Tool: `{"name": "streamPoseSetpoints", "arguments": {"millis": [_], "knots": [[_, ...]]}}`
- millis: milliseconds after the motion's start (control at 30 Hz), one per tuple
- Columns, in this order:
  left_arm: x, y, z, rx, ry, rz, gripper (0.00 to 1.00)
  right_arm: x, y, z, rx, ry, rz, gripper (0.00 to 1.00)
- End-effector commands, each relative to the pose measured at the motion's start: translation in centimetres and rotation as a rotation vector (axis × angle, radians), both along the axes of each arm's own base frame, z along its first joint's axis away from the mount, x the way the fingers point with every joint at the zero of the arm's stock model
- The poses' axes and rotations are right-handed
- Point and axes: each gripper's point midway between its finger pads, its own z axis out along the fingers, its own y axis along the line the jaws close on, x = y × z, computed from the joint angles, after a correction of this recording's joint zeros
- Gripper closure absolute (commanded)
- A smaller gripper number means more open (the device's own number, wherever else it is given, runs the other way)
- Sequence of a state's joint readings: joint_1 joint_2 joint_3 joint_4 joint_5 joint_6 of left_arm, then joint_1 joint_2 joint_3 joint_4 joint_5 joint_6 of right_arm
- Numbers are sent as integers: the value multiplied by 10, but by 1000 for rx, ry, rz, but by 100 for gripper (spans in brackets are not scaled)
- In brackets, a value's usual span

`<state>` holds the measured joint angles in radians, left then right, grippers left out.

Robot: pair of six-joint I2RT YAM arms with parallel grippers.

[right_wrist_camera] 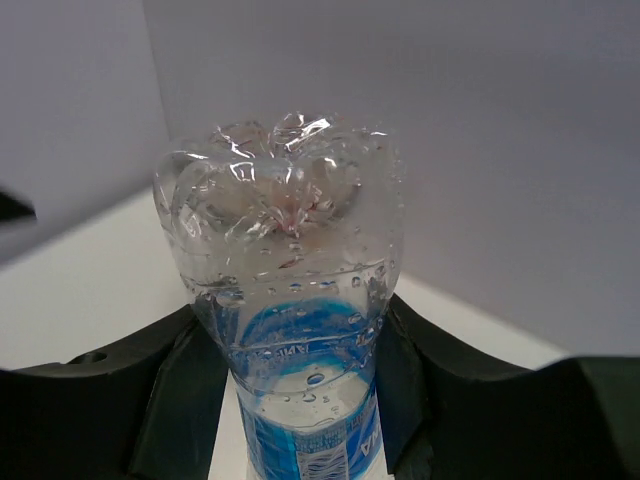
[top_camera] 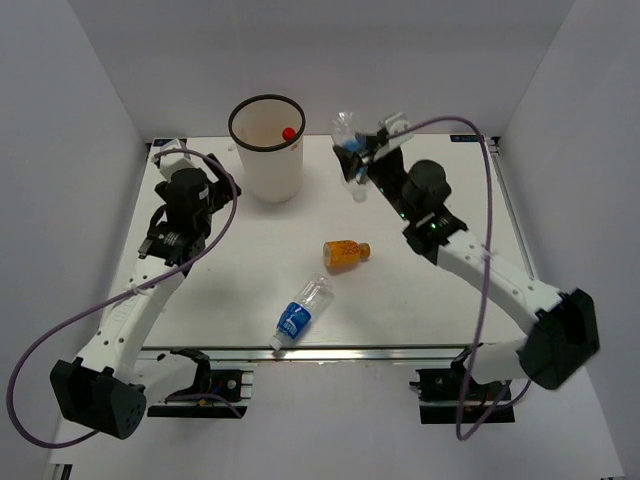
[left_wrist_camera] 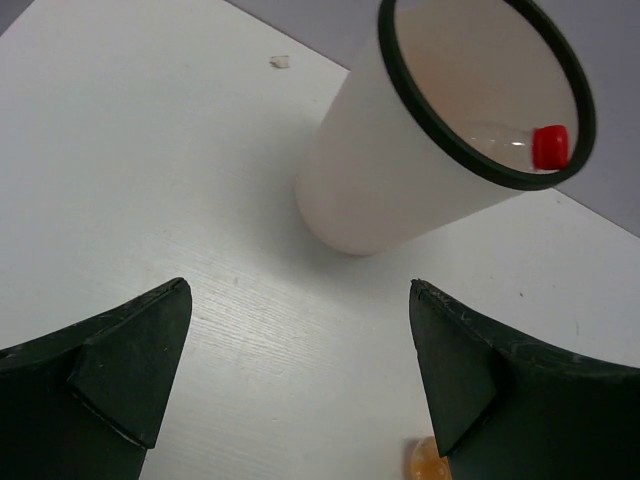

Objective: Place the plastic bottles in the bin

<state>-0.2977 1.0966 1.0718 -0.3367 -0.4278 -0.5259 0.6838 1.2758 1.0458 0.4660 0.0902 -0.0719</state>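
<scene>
The white bin (top_camera: 267,150) with a black rim stands at the back of the table; a red-capped bottle (top_camera: 288,133) lies inside, also seen in the left wrist view (left_wrist_camera: 548,147). My right gripper (top_camera: 357,158) is shut on a clear blue-label bottle (top_camera: 347,140), held above the table to the right of the bin; it fills the right wrist view (right_wrist_camera: 290,300), base end up. An orange bottle (top_camera: 346,254) and another blue-label bottle (top_camera: 302,311) lie on the table. My left gripper (left_wrist_camera: 300,350) is open and empty, left of the bin (left_wrist_camera: 400,170).
The table's back edge meets the grey wall just behind the bin. A small white scrap (left_wrist_camera: 280,62) lies on the table left of the bin. The metal rail (top_camera: 300,352) runs along the near edge.
</scene>
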Motion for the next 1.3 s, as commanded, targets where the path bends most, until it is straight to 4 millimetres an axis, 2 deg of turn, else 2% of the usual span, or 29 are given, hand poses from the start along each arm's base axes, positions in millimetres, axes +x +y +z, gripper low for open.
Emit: {"name": "streamPoseSetpoints", "arguments": {"millis": [0,33,67,100,133,167,233,367,433,467,500,533,567,633,667,767,900,1000,1100,1267], "knots": [[-9,19,-16,-11,33,120,2,13,35,89,212,-237,133,66],[-9,19,-19,-16,37,124,2,16,37,132,267,-309,138,66],[-11,20,-27,-16,57,134,2,24,42,144,329,-292,153,66],[-12,23,-30,-18,61,153,2,53,52,131,344,-254,145,66],[-13,23,-33,-32,64,161,2,61,58,136,375,-254,177,67],[-14,23,-41,-36,75,164,2,77,64,150,454,-274,210,68],[-14,20,-50,-43,85,147,2,83,75,160,483,-328,269,67],[-15,19,-66,-34,122,149,2,122,104,166,543,-373,301,66],[-14,19,-74,-26,144,147,2,132,112,160,573,-383,314,67],[-13,17,-76,-25,151,136,2,148,122,138,581,-352,315,67],[-13,16,-79,-25,159,129,2,147,121,144,602,-375,323,67],[-13,15,-82,-29,165,123,2,148,121,140,630,-385,329,66],[-12,10,-82,-38,159,102,2,155,126,124,637,-377,329,64],[-13,8,-87,-41,164,86,2,157,125,122,664,-399,321,62],[-13,7,-87,-46,162,79,2,166,130,107,656,-379,314,62],[-14,4,-95,-46,178,67,2,169,140,91,640,-364,329,61],[-14,0,-101,-50,201,42,2,162,159,76,591,-357,372,56],[-15,-3,-103,-53,209,30,2,155,174,67,535,-361,395,48],[-17,-3,-104,-57,209,23,2,156,181,59,501,-343,395,12],[-18,-9,-107,-61,218,-9,2,152,183,62,461,-341,403,11]]}}
